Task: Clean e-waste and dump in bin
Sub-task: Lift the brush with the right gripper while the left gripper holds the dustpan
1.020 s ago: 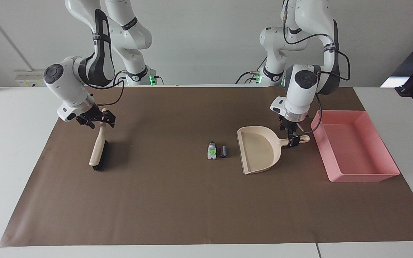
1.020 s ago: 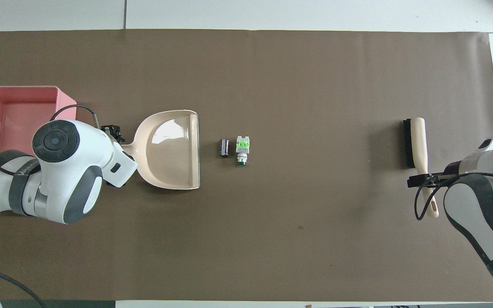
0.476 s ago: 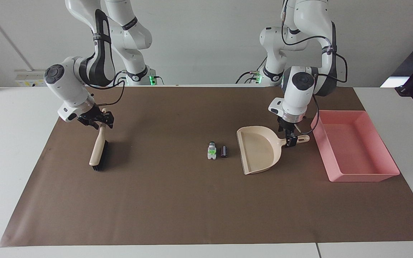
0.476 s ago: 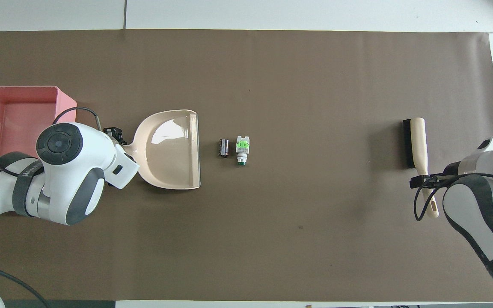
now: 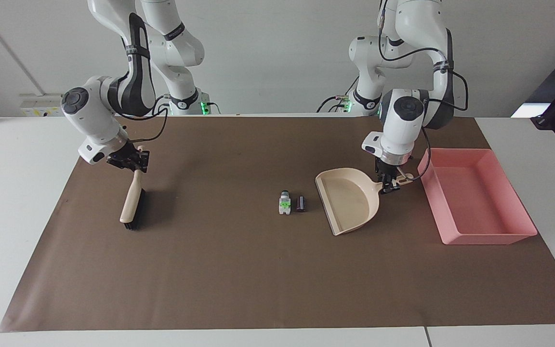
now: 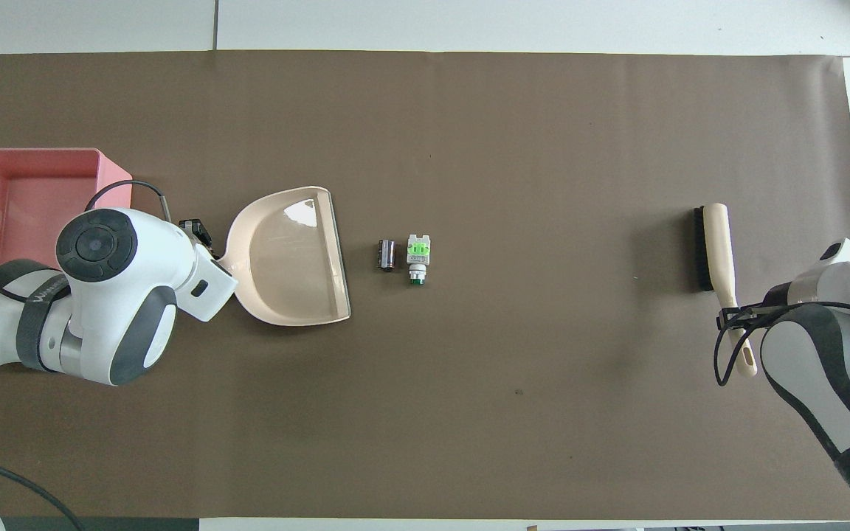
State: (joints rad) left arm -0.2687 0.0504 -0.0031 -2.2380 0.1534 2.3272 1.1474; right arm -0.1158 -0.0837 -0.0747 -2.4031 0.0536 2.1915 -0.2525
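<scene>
Change vs 1 s back: left claw has clamped the dustpan handle and turned it slightly. Handle end not lifted yet, pan yawed a bit, open lip angled toward the e-waste. Looks closed on the handle in the facing view; in the overhead view the wrist hides most of it.

Right claw has closed in on the top of the brush handle. Fingers look pinched on it, brush not lifted yet, bristles on the mat, no shift in brush pos.

E-waste unmoved: white/green bit and black block side by side mid-mat, touching nothing, just beside the dustpan lip toward the right arm's end. Bin at the left arm's end, just beside the dustpan handle; nothing visible in it.

Meaning: both tools gripped, so grasp phase approx done. My read: next is pan lip down flush beside the bits, brush carried over to sweep them in. Nothing swept yet.

Surface: brown paper mat on white table, flat, a few small specks. Room: plain white wall, cables and a power strip near the robots, dark object at the edge near the bin.
</scene>
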